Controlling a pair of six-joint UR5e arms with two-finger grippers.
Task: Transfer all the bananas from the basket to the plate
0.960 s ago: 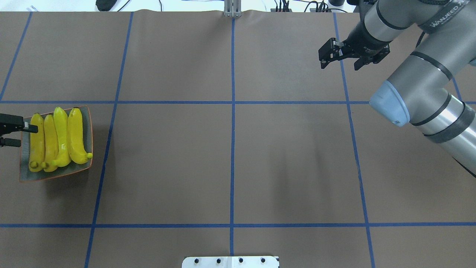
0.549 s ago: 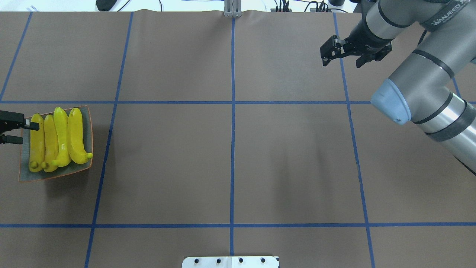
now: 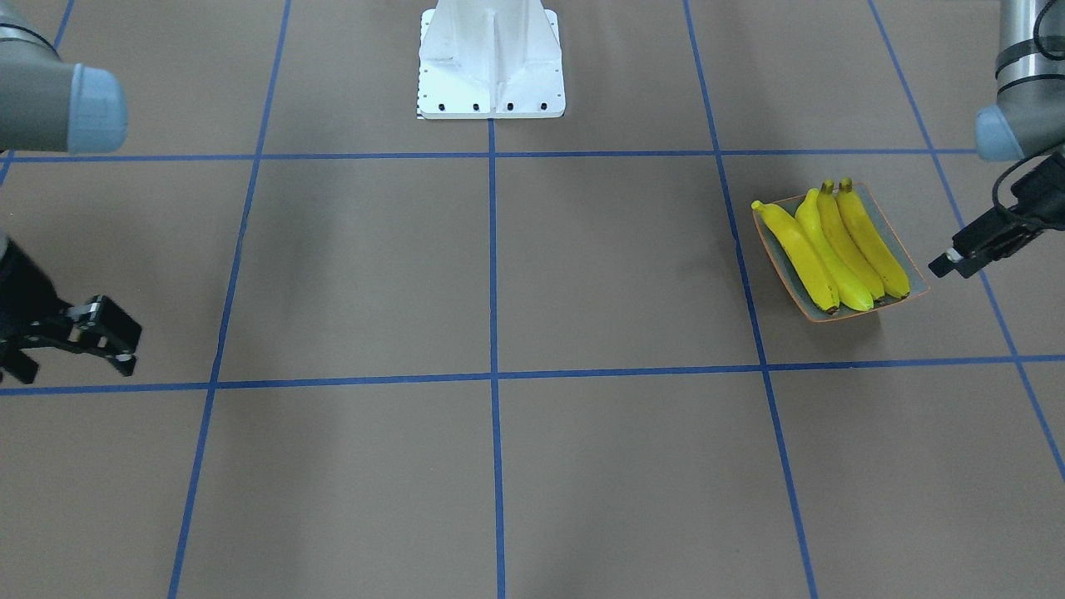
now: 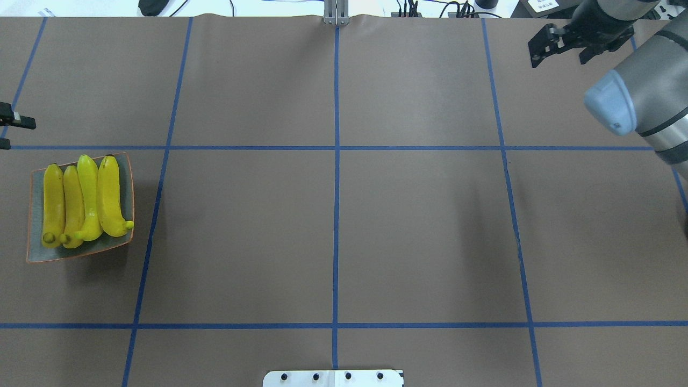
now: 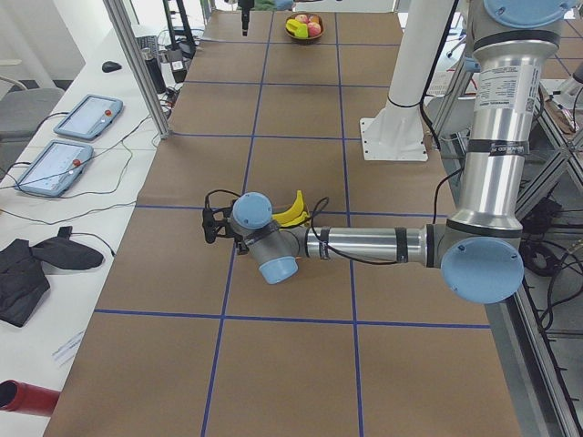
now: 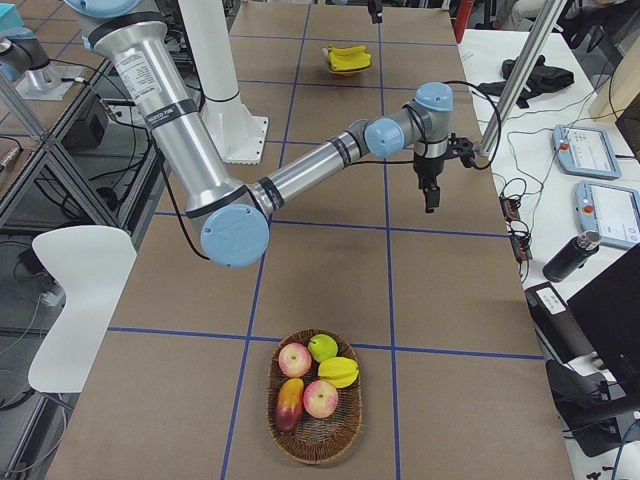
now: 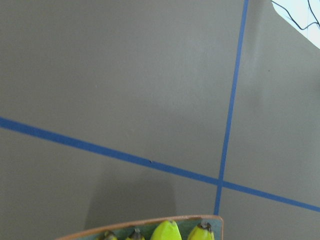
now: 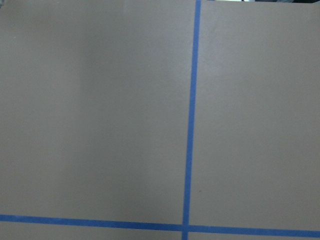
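Several yellow bananas (image 4: 86,201) lie side by side on the grey-green plate (image 4: 80,251) with the orange rim, at the table's left. The same bananas (image 3: 836,245) and plate (image 3: 913,279) show in the front view. The left wrist view catches only the plate's rim (image 7: 150,221) and banana tips (image 7: 167,231). My left gripper (image 4: 21,134) hovers open and empty beyond the plate's far side. My right gripper (image 4: 559,58) hangs open and empty over the far right corner. The wicker basket (image 6: 352,420) at the right end holds apples and other fruit.
The white robot base (image 3: 491,58) stands at the middle of the near edge. Blue tape lines grid the brown table. Beyond the far edge, tablets (image 5: 86,116) and cables lie on a white bench.
My left gripper has drawn away from the plate toward the far side. My right gripper has moved further right and back. The bananas have not moved.
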